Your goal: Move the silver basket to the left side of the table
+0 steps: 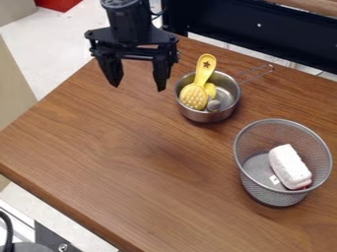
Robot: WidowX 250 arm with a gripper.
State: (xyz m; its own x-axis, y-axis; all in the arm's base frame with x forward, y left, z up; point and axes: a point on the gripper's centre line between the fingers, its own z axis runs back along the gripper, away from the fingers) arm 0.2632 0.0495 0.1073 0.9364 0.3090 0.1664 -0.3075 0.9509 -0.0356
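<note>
The black gripper hangs at the upper left over the table's far edge, its two fingers spread wide with nothing between them. The silver mesh basket stands upright at the right side of the wooden table, well to the right of the gripper and nearer the camera. A white block-like item lies inside the basket, with a little red at its lower end.
A metal saucepan sits between gripper and basket, its handle pointing to the upper right. It holds a yellow slotted utensil that sticks up above the rim. A dark panel runs behind the table's far edge.
</note>
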